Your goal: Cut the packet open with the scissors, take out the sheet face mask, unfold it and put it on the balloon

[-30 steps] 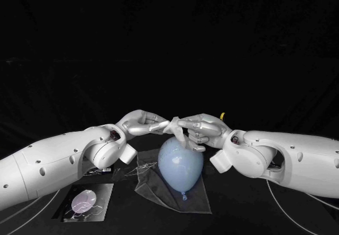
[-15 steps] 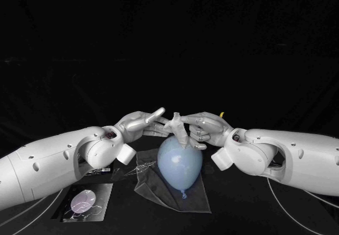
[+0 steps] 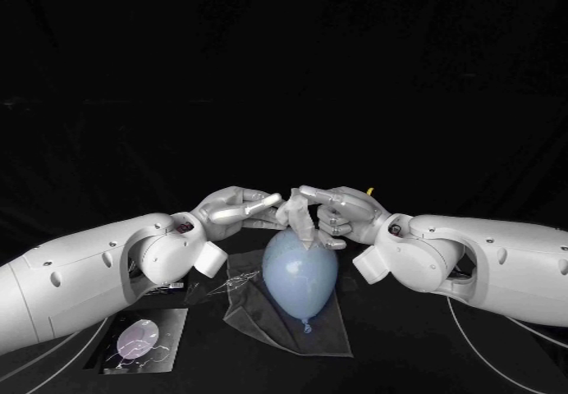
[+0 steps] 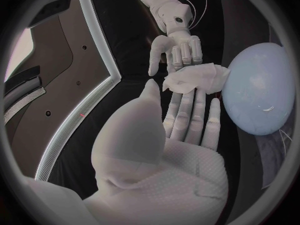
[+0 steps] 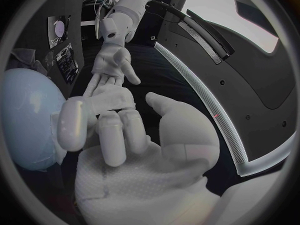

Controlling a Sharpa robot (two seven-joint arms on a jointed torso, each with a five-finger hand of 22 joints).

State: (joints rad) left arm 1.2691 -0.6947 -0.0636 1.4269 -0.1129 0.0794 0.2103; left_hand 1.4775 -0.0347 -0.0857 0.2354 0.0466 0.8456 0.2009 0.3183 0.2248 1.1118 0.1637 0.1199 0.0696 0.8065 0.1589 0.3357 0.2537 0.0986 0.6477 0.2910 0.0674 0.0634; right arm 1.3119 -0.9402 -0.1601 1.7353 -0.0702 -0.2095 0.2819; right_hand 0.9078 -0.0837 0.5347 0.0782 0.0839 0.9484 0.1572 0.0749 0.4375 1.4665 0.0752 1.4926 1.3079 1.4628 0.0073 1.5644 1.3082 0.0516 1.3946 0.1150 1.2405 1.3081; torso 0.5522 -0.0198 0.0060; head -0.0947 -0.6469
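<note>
A pale blue balloon (image 3: 300,275) lies on a dark grey cloth (image 3: 270,324) in the middle of the table. Just beyond its far end my right hand (image 3: 340,216) holds the folded white face mask (image 3: 294,215) with its curled fingers. In the right wrist view that hand (image 5: 119,135) closes on the mask (image 5: 111,97) beside the balloon (image 5: 28,115). My left hand (image 3: 238,208) faces it, fingers stretched, tips touching the mask. The left wrist view shows its straight fingers (image 4: 187,117) under the mask (image 4: 195,79), thumb apart, next to the balloon (image 4: 259,95).
A dark card with a balloon picture (image 3: 144,338) lies at the front left under my left arm. Something small and yellow (image 3: 370,194) peeks out behind the right hand. White cables (image 3: 497,332) trail under the right arm.
The left hand raised its thumb away from the mask, then lowered it partway. The right hand kept hold of the mask and shifted slightly left.
</note>
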